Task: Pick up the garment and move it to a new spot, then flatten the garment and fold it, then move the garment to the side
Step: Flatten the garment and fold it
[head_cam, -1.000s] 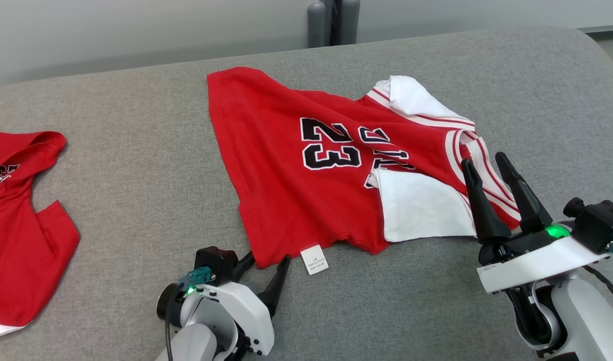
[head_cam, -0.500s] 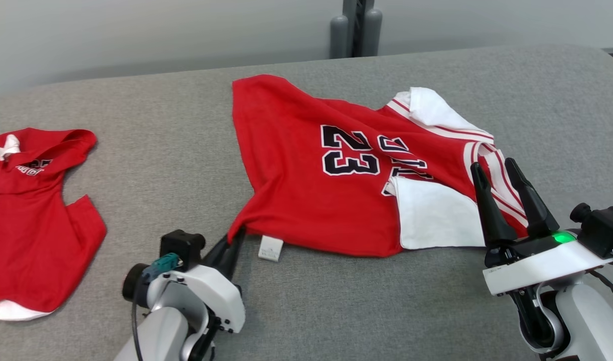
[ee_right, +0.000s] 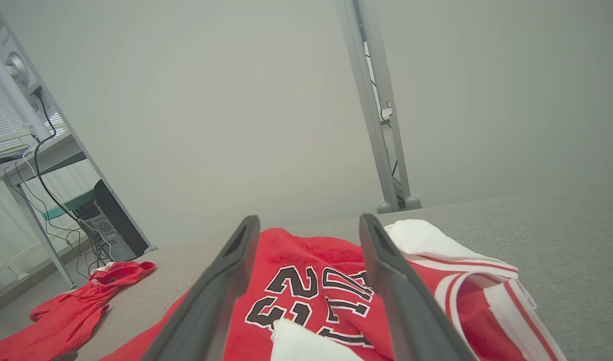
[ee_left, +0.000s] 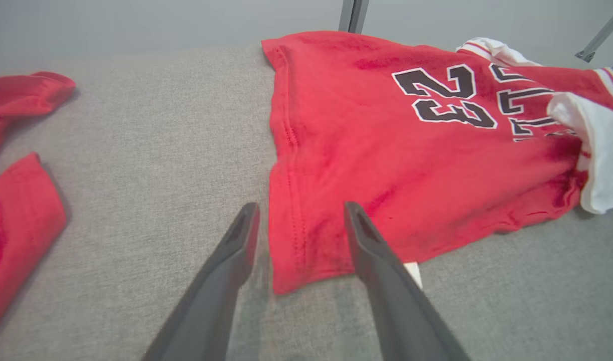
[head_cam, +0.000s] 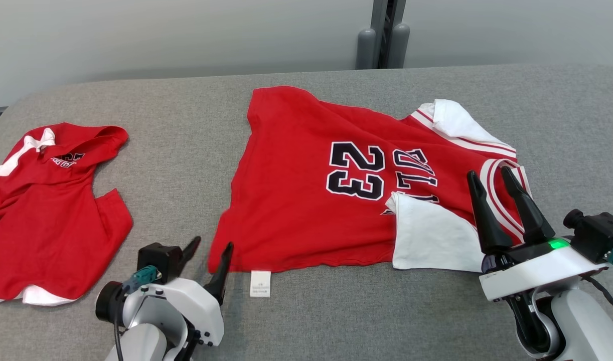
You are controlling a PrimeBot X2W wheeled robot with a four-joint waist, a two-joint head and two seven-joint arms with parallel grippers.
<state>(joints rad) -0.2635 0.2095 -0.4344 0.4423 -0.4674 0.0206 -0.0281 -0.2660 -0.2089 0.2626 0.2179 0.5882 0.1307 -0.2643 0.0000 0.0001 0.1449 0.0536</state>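
The garment (head_cam: pixel 306 200) is a red jersey with a black "23", lying spread on the grey table (head_cam: pixel 336 321). Its hem faces left, and a white sleeve (head_cam: pixel 432 235) is folded over the near right part. My left gripper (head_cam: pixel 213 243) stands open at the near left hem corner. In the left wrist view the corner of the garment (ee_left: pixel 387 150) lies loose between the fingers of that gripper (ee_left: pixel 301 205). My right gripper (head_cam: pixel 488 172) is open and hovers over the striped collar end. The right wrist view shows that gripper (ee_right: pixel 309 218) above the garment (ee_right: pixel 306 281), holding nothing.
A second red garment (head_cam: pixel 50 210) lies crumpled at the table's left end. A white label (head_cam: pixel 260 284) sticks out from the near hem. A grey post (head_cam: pixel 384 35) stands behind the table's far edge. Bare grey table runs along the near edge between the arms.
My left gripper shut on the near hem corner, drew it leftward, then opened and let it go. The hem now lies straighter. The head camera has shifted; the right gripper stayed open.
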